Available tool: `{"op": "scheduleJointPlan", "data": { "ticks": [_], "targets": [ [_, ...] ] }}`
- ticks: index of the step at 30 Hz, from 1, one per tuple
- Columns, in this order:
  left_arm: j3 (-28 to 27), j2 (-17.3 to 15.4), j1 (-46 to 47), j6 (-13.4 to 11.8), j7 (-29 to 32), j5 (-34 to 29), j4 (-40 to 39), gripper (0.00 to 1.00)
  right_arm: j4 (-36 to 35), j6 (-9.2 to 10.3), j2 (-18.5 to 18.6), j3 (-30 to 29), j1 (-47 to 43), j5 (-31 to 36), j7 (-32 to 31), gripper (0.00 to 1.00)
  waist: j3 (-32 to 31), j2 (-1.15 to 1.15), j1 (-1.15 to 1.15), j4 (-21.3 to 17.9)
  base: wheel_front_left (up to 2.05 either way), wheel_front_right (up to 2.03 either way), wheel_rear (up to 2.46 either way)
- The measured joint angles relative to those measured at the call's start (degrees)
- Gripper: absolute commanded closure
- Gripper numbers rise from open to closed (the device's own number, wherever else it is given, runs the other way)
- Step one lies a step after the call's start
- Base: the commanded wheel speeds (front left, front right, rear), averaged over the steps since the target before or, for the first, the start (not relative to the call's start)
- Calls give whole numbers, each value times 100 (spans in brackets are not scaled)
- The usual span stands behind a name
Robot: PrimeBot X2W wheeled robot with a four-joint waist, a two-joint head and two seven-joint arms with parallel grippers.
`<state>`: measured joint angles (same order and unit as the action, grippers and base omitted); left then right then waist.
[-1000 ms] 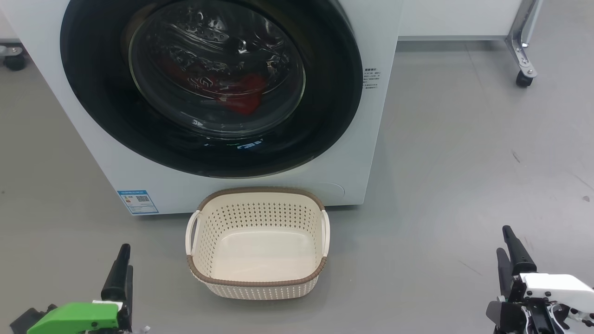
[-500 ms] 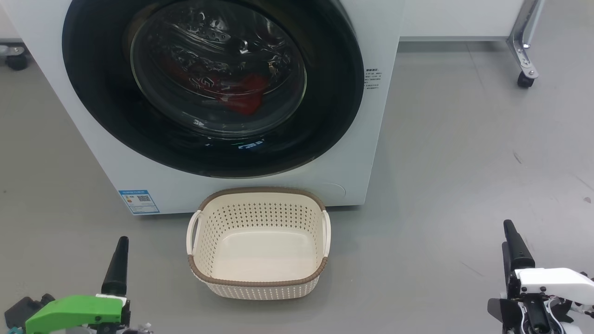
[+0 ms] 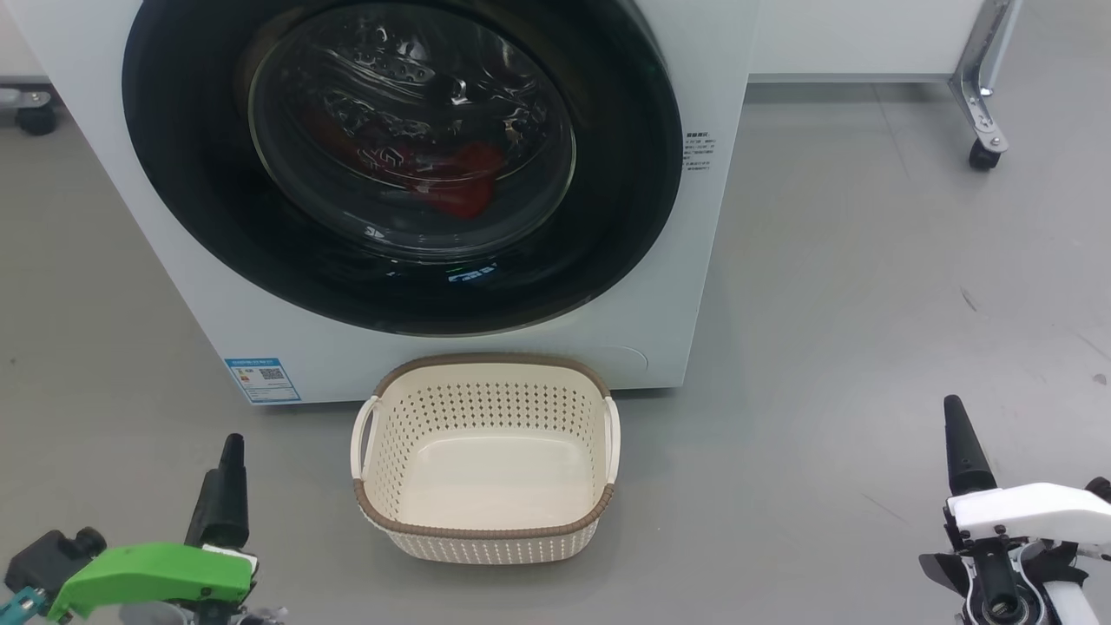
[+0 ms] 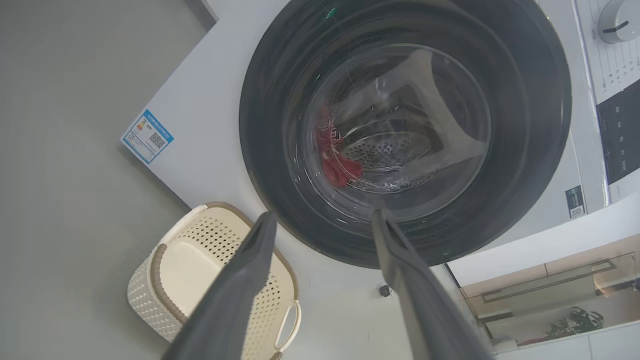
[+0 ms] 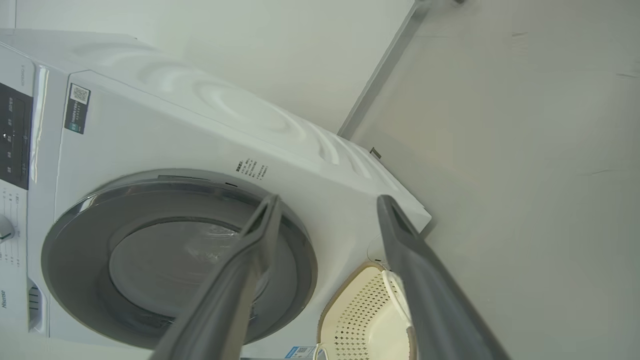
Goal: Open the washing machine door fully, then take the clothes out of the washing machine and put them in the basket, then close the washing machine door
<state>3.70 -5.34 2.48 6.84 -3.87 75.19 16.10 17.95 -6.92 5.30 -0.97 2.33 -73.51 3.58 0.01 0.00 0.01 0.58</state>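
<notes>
The white washing machine [image 3: 712, 226] fills the top of the head view, its round black door [image 3: 200, 208] shut. Red clothes [image 3: 451, 178] lie behind the glass window, also visible as clothes [image 4: 337, 167] in the left wrist view. The cream basket [image 3: 486, 529] stands empty on the floor just in front of the machine. My left gripper [image 3: 227, 469] is at the lower left, away from the basket; its fingers stand spread in the left wrist view, nothing between them. My right gripper [image 3: 959, 434] is at the lower right, fingers [image 5: 260, 235] apart and empty.
Grey floor [image 3: 868, 304] spreads to the right of the machine. A metal frame leg with a caster [image 3: 981, 152] stands at the far right, another caster [image 3: 35, 117] at the far left. A blue label [image 3: 262, 378] sits low on the machine's front.
The head view has shifted slightly. My right gripper has risen a little in that view and the left one has turned and shifted slightly; door, clothes and basket are as before.
</notes>
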Motion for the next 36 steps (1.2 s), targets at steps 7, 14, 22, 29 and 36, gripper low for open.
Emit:
{"op": "scheduleJointPlan", "data": {
  "ticks": [7, 14, 22, 29, 36],
  "targets": [
    [176, -157, 34, -38, -176, -768, 57, 0, 43, 62, 130, 181, 92, 691, 188, 0, -24, 0, 0, -1, 0, 0, 0],
    [409, -312, 108, -258, -335, -1777, 109, 0, 97, 313, 383, 503, 168, 1837, 350, 0, -36, 0, 0, -11, 0, 0, 0],
    [543, -409, 183, -523, -487, -2826, 46, 0, 62, 566, 461, 682, 270, 2809, 491, 0, -32, 0, 0, -18, 0, 0, 0],
    [765, -472, 219, -745, -634, -3724, 8, 0, 58, 747, 492, 888, 306, 3543, 646, 0, -31, 0, 0, -18, 0, 0, 0],
    [884, -476, 219, -882, -740, -4299, 2, 0, 84, 893, 497, 1007, 306, 4061, 745, 0, -32, 0, 0, -11, 0, 0, 0]
  ]
}}
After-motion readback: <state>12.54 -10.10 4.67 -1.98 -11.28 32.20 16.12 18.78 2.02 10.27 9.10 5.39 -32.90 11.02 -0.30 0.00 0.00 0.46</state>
